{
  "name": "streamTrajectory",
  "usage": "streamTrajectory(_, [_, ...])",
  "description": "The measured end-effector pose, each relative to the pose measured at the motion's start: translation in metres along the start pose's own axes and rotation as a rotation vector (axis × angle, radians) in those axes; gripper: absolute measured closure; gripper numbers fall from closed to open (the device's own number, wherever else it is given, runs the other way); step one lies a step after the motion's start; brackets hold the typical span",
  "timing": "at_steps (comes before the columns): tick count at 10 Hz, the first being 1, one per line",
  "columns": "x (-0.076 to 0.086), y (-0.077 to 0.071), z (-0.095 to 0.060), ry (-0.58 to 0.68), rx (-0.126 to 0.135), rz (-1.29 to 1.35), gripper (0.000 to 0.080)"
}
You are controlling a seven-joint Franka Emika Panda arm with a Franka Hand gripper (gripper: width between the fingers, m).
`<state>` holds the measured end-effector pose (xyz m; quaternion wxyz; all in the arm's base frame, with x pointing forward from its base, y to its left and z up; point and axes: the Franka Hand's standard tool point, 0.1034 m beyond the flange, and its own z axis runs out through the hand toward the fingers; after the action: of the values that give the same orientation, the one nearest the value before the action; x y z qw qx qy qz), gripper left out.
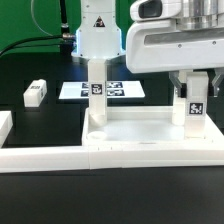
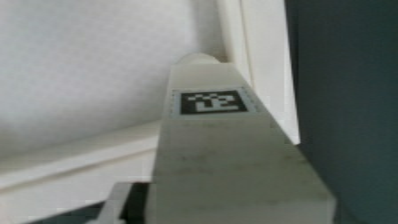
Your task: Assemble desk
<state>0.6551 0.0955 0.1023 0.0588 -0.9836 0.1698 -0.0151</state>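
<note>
desk tabletop lies flat on the black bench, rim up like a shallow tray. its near edge is against the long white border rail, which runs across the front of the exterior view.

my fingers are down on the gripped leg block, one against each side of its upper end, so from here i read them as clenched on it. that block stands upright at the tabletop's corner on the exterior view's right, with its black-and-white tag facing the camera. i can't tell whether its foot is seated in the tray or only resting on it.

in the wrist view i look straight down the same block. a small tag shows near its far end, the tray's white floor and rim lie beyond it, and dark bench shows past the rim.

the standing leg block is upright at the opposite corner, on the exterior view's left, well apart from my fingers.

the loose leg block lies on its side on the bench, further to the exterior view's left and apart from the tabletop.

the marker board lies flat just behind the tray, in front of the robot base.
</note>
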Motion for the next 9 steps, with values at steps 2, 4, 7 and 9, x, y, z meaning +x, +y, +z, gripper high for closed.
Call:
streamTrajectory(2, [-0.0001,0.0010,-0.0007,0.004,-0.003,0.250,0.0512])
streamTrajectory(4, [-0.0015,0.0034,0.0000,0.011,-0.007,0.542,0.0512])
streamTrajectory(7, [-0.0078,-0.0018,0.0030,0.008,-0.018,1.057,0.0511])
streamTrajectory(9, [-0.0078,0.0004,0.0030,0.004,0.008,1.369,0.0511])
